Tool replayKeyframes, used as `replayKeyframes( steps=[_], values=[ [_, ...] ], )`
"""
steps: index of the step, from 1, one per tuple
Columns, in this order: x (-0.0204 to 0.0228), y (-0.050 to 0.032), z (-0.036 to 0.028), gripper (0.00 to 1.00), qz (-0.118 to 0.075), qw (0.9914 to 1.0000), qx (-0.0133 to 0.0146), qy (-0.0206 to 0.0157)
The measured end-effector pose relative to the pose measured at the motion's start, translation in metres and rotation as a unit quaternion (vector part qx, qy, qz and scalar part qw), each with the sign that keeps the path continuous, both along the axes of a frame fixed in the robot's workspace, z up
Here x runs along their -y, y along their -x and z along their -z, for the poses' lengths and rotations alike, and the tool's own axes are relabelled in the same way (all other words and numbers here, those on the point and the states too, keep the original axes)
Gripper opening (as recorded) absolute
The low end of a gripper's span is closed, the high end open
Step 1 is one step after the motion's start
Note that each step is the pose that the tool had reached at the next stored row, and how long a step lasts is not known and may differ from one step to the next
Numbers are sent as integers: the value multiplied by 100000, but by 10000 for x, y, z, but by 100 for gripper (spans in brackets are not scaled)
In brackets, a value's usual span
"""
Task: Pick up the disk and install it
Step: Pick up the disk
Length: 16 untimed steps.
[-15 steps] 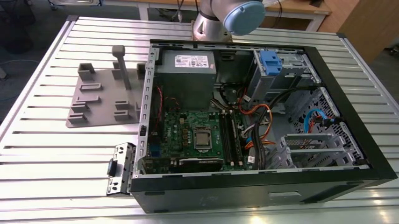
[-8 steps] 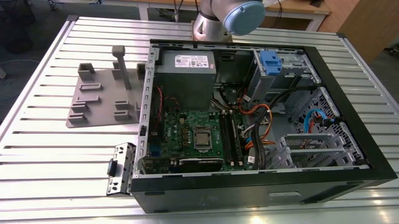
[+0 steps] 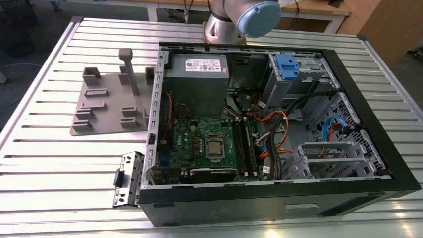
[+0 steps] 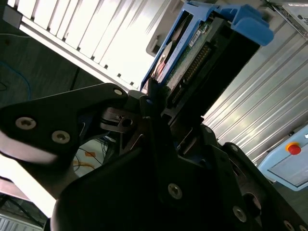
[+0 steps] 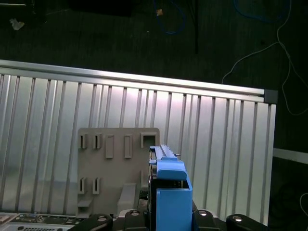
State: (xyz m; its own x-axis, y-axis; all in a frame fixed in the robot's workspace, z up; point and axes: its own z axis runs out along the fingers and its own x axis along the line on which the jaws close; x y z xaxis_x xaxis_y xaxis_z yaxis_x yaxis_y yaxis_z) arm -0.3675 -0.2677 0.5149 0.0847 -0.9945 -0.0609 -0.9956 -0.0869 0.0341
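Tool (image 4: 155,98) closed firmly on disk (image 4: 202,53), gripping one end edge-on, prob. to leave the blue carrier sides free for a bay. Disk hangs above grey holder (image 5: 118,168), well clear of it, w/ tabletop (image 5: 216,144) beneath holder.

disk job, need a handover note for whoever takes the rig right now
Gripper: shut on the disk, clamped at one end, with the blue carrier end pointing away.
Disk: held in the air over the slatted table, with the grey holder block beyond it in the first wrist view.
Done: pickup.
Left: install. The disk is not yet in the open computer case.
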Motion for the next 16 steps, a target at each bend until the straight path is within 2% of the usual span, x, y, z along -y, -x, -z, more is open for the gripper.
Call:
replayKeyframes(
  steps=[16],
  values=[
    [0,0,-152,36,4,100000,3,0]
  ],
)
